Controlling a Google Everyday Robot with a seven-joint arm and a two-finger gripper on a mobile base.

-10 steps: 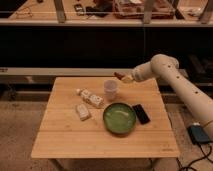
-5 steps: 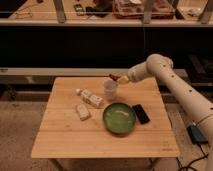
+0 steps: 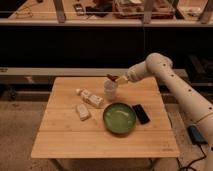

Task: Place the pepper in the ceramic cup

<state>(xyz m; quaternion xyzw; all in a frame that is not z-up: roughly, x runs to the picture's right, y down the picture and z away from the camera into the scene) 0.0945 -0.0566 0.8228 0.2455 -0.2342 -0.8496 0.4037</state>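
The ceramic cup (image 3: 110,89) is small and pale and stands upright at the back middle of the wooden table (image 3: 65,140). The dark red pepper (image 3: 112,77) is at the cup's rim. My gripper (image 3: 118,78) reaches in from the right on the white arm and is letting go of the pepper, directly over the cup and slightly to its right.
A wide green bowl (image 3: 120,118) sits in front of the cup. A black phone-like slab (image 3: 141,113) lies to the bowl's right. Two pale packets (image 3: 92,98) (image 3: 82,111) lie left of the cup. Dark shelving stands behind the table.
My gripper has moved left with the pepper, from right of the cup to directly above its rim. The cup and other objects have not moved.
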